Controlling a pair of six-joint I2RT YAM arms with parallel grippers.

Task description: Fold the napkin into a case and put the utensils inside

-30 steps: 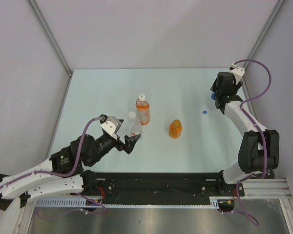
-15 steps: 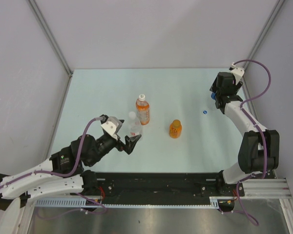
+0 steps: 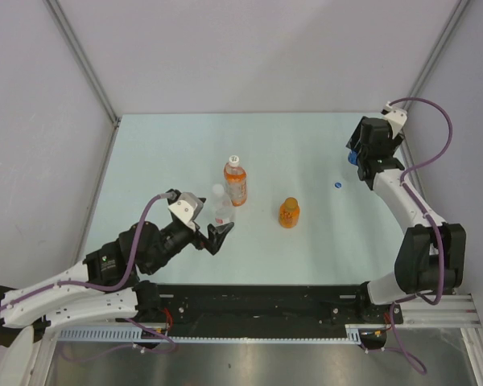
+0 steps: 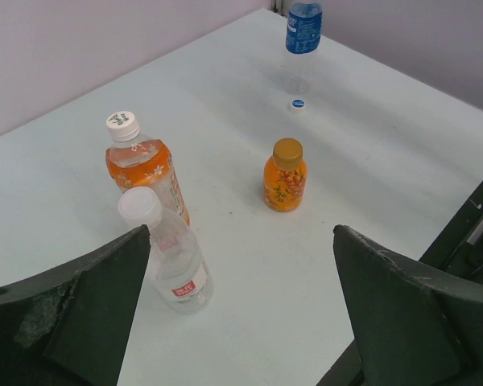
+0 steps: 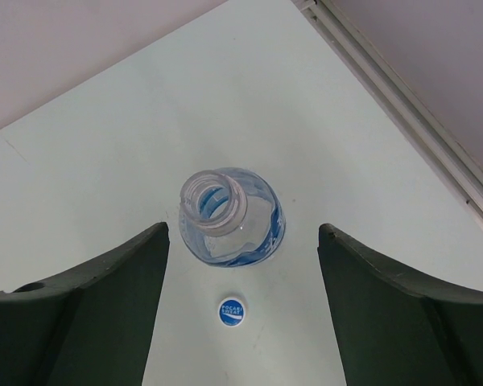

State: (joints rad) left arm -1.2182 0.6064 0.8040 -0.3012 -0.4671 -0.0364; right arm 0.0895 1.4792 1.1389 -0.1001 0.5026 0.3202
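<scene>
Bottle (image 5: 225,211), uncapped, stands below parted right gripper (image 5: 241,237), cap (image 5: 232,312) beside.

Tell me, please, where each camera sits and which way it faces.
Top external: above and behind the bases, looking down on the pale green table; left arm and right arm show.
Left wrist: low, facing across a clear white-capped water bottle towards the table's far right; the open left gripper frames the bottom.
Right wrist: looking down on an uncapped clear blue-labelled bottle and a loose blue-and-white cap; the open right gripper flanks them.
Shared: that bottle and cap also appear in the left wrist view.
</scene>
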